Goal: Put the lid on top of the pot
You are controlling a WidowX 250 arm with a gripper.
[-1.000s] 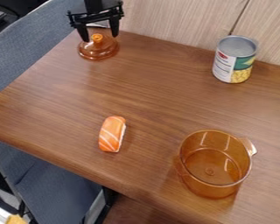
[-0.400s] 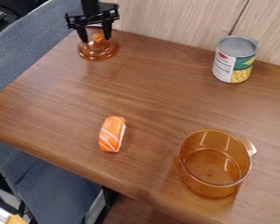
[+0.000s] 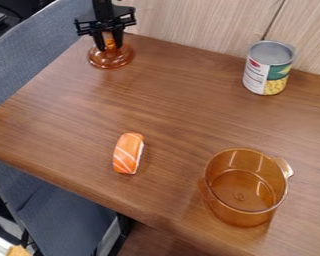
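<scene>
With the middle of the view taken as the centre of a clock, the black gripper (image 3: pixel 110 47) hangs down at eleven o'clock, its two fingers drawn in on the knob (image 3: pixel 110 43) of the clear amber lid (image 3: pixel 110 59), one on each side, with just the knob between them. The lid sits knob up on the wooden table (image 3: pixel 189 110), near its far edge. Between four and five o'clock stands the amber see-through pot (image 3: pixel 241 216), upright and open at the top, well apart from the lid; one handle (image 3: pixel 284 167) juts out toward its own two o'clock. A piece of toy salmon sushi (image 3: pixel 128 153) lies between seven and eight, and a can (image 3: pixel 267 68) with a corn label stands upright at two, near the pale wood panel (image 3: pixel 196 22).
</scene>
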